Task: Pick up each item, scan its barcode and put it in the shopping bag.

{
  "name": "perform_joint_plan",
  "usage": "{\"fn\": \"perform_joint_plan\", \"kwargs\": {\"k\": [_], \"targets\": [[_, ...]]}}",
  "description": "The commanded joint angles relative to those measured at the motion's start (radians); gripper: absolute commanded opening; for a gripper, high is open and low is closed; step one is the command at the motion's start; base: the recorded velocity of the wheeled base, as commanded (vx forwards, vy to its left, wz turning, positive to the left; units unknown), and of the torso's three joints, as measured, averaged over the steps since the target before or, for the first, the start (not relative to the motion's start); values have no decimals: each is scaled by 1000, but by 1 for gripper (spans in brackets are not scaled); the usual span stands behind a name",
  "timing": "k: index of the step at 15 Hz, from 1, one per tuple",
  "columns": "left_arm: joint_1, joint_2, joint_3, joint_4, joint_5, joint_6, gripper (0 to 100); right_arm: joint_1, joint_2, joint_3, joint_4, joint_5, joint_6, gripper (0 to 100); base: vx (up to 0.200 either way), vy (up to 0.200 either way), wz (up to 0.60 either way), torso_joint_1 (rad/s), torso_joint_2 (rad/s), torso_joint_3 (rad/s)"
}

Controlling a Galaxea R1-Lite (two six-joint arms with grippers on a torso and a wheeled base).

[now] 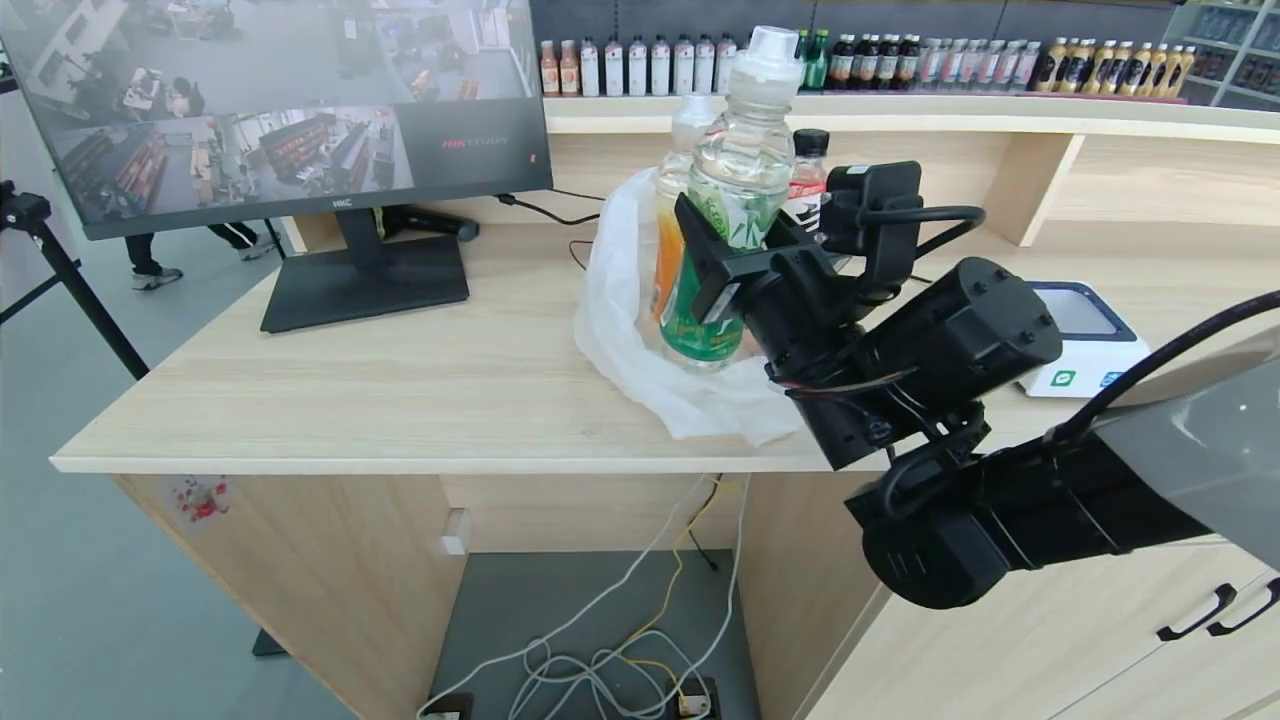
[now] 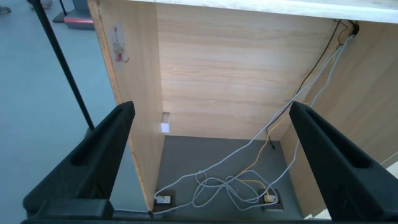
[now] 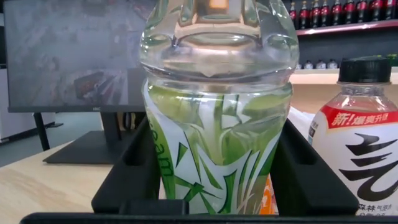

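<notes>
My right gripper (image 1: 745, 250) is shut on a clear bottle with a green label (image 1: 735, 200), holding it upright over the open white shopping bag (image 1: 625, 330) on the wooden counter. The same bottle (image 3: 217, 124) sits between the two black fingers (image 3: 134, 168) in the right wrist view. An orange-labelled bottle (image 1: 668, 250) stands inside the bag, and a black-capped bottle with a white and red label (image 1: 806, 180) stands just behind. My left gripper (image 2: 205, 162) is open, hanging low in front of the counter's underside with nothing between its fingers.
A white barcode scanner (image 1: 1085, 340) lies on the counter at the right. A monitor on a black stand (image 1: 290, 110) occupies the left back. Shelves of bottles (image 1: 900, 60) line the rear. Loose cables (image 1: 620, 640) trail under the counter, and a tripod leg (image 1: 80, 290) stands at far left.
</notes>
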Motion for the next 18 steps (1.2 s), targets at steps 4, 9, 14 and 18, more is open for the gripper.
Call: {"fn": "perform_joint_plan", "kwargs": {"k": [4,9,14,18], "targets": [[0,0,0,0,0,-1,100,-5,41,-38,-2,0,-1,0,0,0,0,0,0,0],[0,0,0,0,0,1,100,-39,73,-63,-2,0,-8,0,0,0,0,0,0,0],[0,0,0,0,0,-1,100,-66,122,-63,-2,5,-28,0,0,0,0,0,0,0],[0,0,0,0,0,1,100,-68,172,-80,-2,6,-27,0,0,0,0,0,0,0]]}}
